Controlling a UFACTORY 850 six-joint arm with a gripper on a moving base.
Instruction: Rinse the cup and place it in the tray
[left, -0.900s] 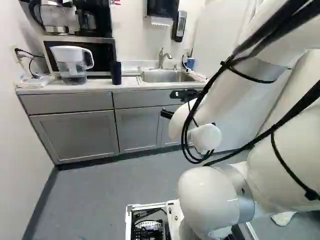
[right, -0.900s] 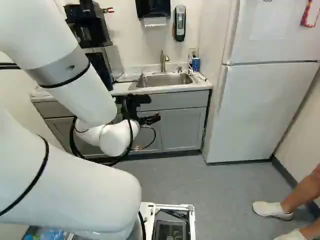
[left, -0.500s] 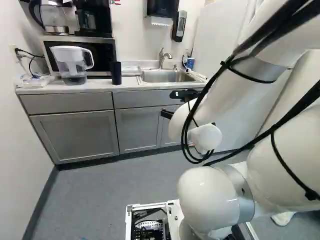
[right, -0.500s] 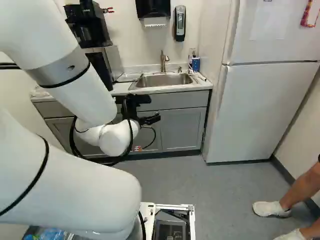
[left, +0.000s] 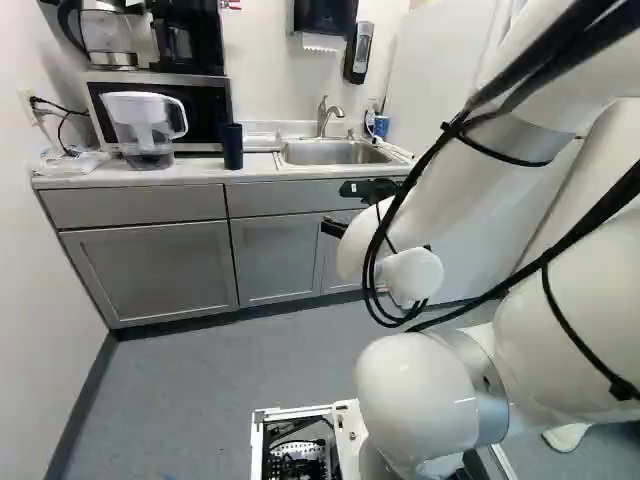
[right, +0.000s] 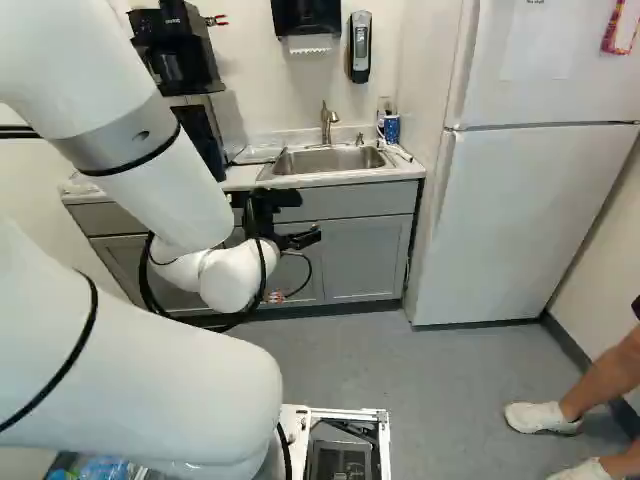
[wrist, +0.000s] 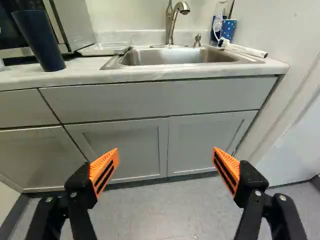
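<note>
Extends the white arm (right: 165, 185) toward the sink (right: 330, 162), holds the black gripper (right: 308, 238) lower than the sink, fingers (wrist: 105, 170) spread wide, and faces a shallow tray (wrist: 106, 49) just left of the sink and an upright dark cup (wrist: 40, 41) farther left.

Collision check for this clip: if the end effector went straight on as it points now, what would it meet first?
Most likely the gray cabinet front below the sink. Nothing shows between it and the open end effector, though depth and the exact contact height are hard to judge.
</note>
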